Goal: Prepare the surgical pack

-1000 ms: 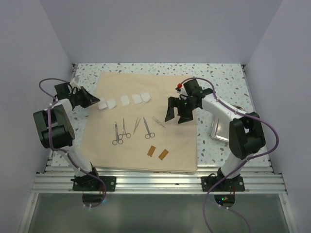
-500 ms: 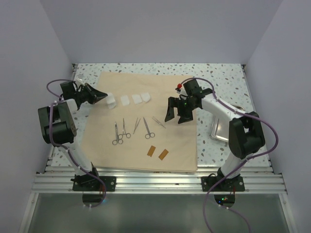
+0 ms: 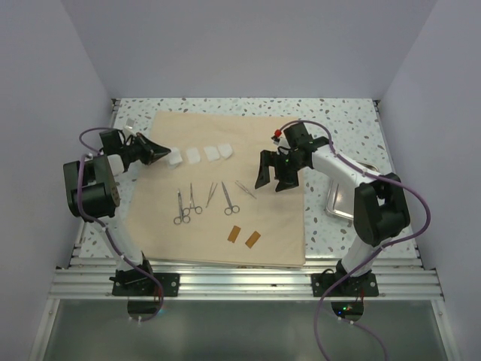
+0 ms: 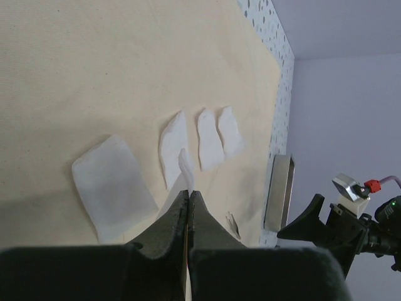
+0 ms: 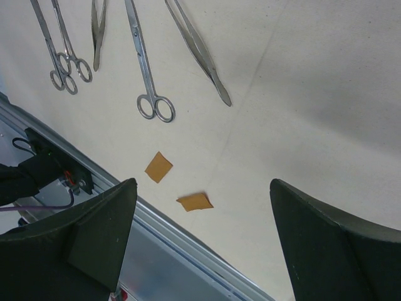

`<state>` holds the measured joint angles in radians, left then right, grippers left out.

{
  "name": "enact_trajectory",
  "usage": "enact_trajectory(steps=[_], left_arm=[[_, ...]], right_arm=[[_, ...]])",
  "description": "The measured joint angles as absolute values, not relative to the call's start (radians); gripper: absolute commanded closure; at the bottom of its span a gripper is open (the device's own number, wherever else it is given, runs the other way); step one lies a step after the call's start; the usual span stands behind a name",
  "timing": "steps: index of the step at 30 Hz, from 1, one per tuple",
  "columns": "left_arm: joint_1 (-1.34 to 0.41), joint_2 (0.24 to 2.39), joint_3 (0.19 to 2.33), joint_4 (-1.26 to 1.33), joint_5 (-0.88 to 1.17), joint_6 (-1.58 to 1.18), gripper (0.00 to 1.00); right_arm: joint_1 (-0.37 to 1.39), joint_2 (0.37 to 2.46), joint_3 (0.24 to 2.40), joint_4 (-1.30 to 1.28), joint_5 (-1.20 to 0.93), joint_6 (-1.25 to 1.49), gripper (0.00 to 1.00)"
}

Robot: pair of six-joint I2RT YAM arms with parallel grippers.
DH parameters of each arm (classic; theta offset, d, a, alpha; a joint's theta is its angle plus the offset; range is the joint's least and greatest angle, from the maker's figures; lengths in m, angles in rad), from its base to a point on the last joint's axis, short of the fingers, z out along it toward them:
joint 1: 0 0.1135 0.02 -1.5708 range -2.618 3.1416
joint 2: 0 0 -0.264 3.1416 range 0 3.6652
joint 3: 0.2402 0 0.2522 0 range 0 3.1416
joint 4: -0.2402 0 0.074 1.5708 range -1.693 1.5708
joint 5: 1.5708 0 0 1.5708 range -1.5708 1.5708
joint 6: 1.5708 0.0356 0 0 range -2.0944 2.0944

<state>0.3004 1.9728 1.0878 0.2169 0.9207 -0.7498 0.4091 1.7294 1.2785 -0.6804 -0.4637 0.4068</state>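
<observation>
Looking down at the surgical pack, I see the tan sheet spread flat on the speckled counter. It lies between my two arms and has not been folded yet. On it lie a row of white gauze pads, below them scissors and forceps, and nearer my bases two small brown squares. A steel tray sits off the sheet's right edge, partly under my right arm.

My left fingers are pressed fully together at the left end of the gauze row. A thin white sliver stands at their tips, which I take to be a gauze pad pinched edge-on. My right fingers are spread wide over the sheet's right part, holding nothing.

The pinch looks shallow, so the pad could slip out if I swing quickly. If the tips have also caught the fabric, lifting would drag the sheet, wrinkle it and nudge the neighbouring pads and instruments out of line. My right fingers hang close to the forceps, and a careless drop there could knock them askew.
</observation>
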Motion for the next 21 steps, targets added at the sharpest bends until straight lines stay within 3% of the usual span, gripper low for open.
enact_trajectory(steps=[21], left_arm=[[0.338, 2.061, 1.161, 0.107, 0.908, -0.688, 1.0]], right_arm=[[0.403, 1.738, 1.279, -0.68, -0.463, 0.406, 0.09]])
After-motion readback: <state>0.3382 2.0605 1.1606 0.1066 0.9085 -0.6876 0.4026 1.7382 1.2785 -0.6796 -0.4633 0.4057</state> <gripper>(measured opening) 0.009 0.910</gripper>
